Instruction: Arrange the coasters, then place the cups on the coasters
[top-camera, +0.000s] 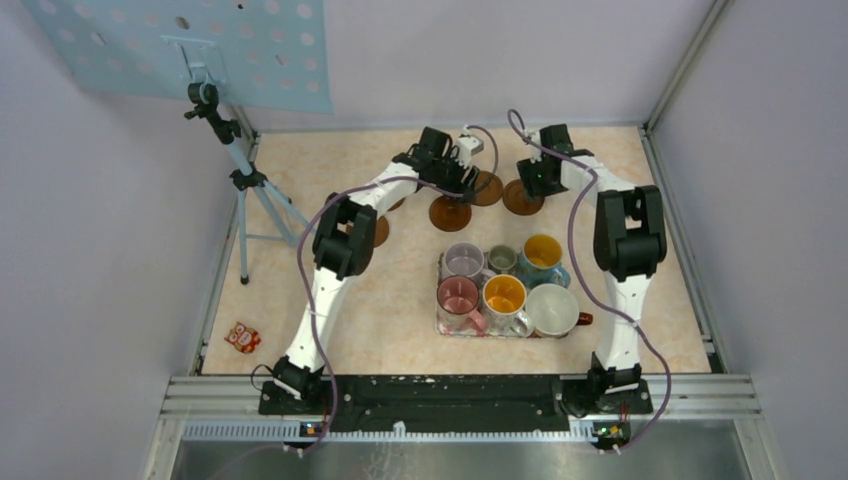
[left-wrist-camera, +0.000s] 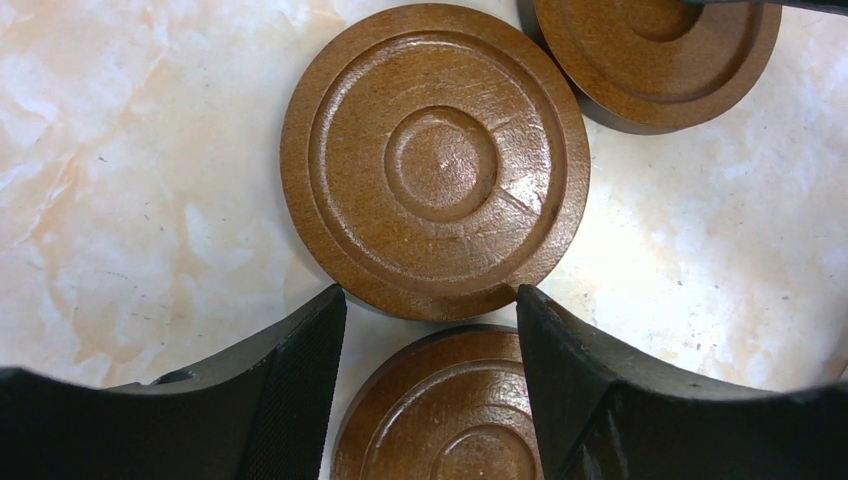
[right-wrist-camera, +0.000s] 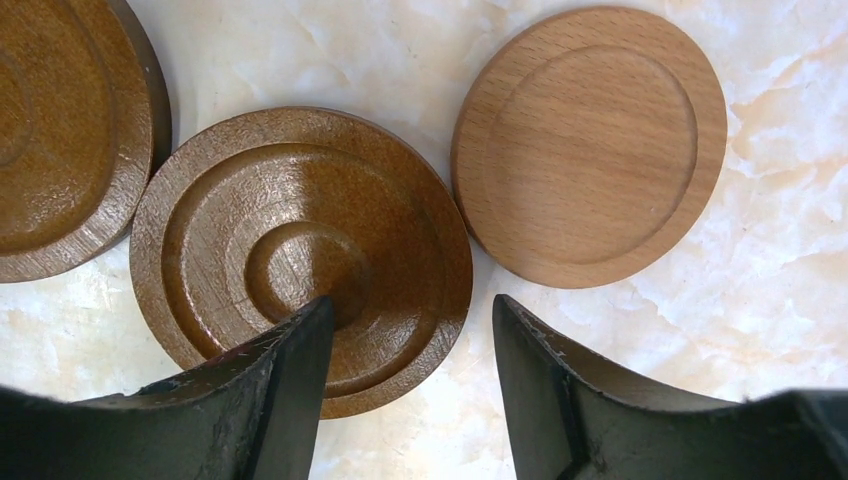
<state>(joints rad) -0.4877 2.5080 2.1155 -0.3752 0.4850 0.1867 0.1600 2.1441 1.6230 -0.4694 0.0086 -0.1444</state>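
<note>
Several brown coasters lie at the back of the table, among them several dark ones (top-camera: 450, 212) (top-camera: 487, 188) (top-camera: 522, 197). My left gripper (top-camera: 455, 165) (left-wrist-camera: 430, 300) hangs open over them, one coaster (left-wrist-camera: 435, 160) just past its fingertips and another coaster (left-wrist-camera: 450, 410) below between the fingers. My right gripper (top-camera: 535, 180) (right-wrist-camera: 410, 305) is open, its left finger (right-wrist-camera: 290, 390) over a dark coaster (right-wrist-camera: 300, 240) and its right finger over bare table. A lighter coaster (right-wrist-camera: 590, 145) lies beside. The cups stand on a tray (top-camera: 439, 322): pink (top-camera: 458, 297), orange-lined white (top-camera: 503, 296), orange-lined blue (top-camera: 541, 252), wide white (top-camera: 552, 308), lavender (top-camera: 463, 261), grey-green (top-camera: 502, 259).
A camera tripod (top-camera: 245, 190) stands at the back left under a blue perforated board (top-camera: 180, 45). A small red toy (top-camera: 242, 337) lies near the front left edge. More coasters (top-camera: 380, 230) are partly hidden under the left arm. Metal frame rails border the table.
</note>
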